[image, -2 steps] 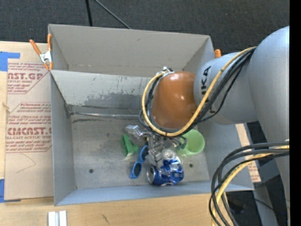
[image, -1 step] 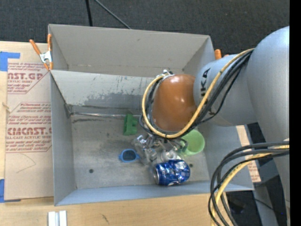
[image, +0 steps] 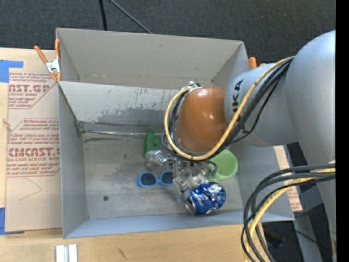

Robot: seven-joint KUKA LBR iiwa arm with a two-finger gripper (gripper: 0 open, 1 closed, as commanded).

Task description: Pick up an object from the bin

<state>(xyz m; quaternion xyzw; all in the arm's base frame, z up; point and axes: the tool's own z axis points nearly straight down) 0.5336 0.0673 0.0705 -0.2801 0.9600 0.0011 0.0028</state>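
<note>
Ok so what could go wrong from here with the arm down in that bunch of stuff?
1. The gripper is crowded by the blue sunglasses, the crushed blue can and the green cup, so it may snag or nudge a neighbour.
2. The can looks crumpled and rounded; it could slip or roll.
3. The orange wrist cover hides part of the contact spot, so a miss might be hard to see.
</note>
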